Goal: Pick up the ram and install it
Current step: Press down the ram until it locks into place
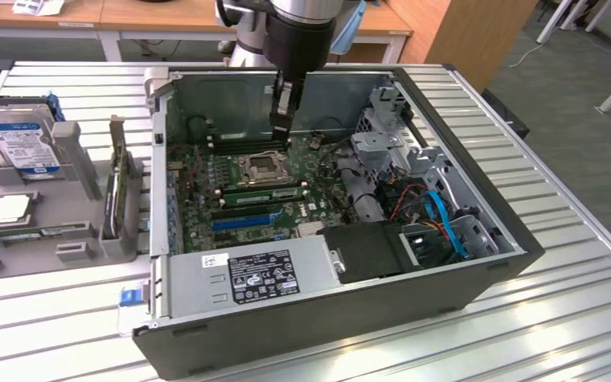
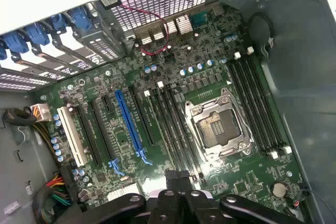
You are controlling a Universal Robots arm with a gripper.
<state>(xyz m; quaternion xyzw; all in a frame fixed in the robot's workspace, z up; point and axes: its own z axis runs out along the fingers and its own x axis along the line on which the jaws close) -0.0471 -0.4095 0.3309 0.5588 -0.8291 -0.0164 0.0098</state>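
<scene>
The gripper (image 1: 281,131) hangs down inside the open computer case (image 1: 337,326), just above the green motherboard (image 1: 194,171), near the square chip socket (image 1: 260,167). Its fingers are pressed together. In the wrist view the gripper (image 2: 176,178) ends in a dark tip over the board, and I cannot tell if anything thin is pinched in it. A long, thin green stick, which I judge to be the ram (image 1: 42,231), lies flat in the gray holder (image 1: 29,248) on the tabletop (image 1: 51,318). In the exterior view it sits at about 8 o'clock from the gripper, well apart from it and outside the case wall. Its long side runs from 9 o'clock to 3 o'clock, much like the slots beside the socket. The one arm must do all the work. Another green strip (image 1: 265,190) shows at 6 o'clock from the socket, and I cannot tell if it is a stick that is already pushed in. The bright blue slot (image 1: 247,220) lies further toward 6 o'clock. A hard drive (image 1: 13,139) stands in the holder with a blue and white label, but its words are too small to read. The power supply (image 1: 200,278) wears a black sticker (image 1: 268,274) with white marks that I cannot read either.
</scene>
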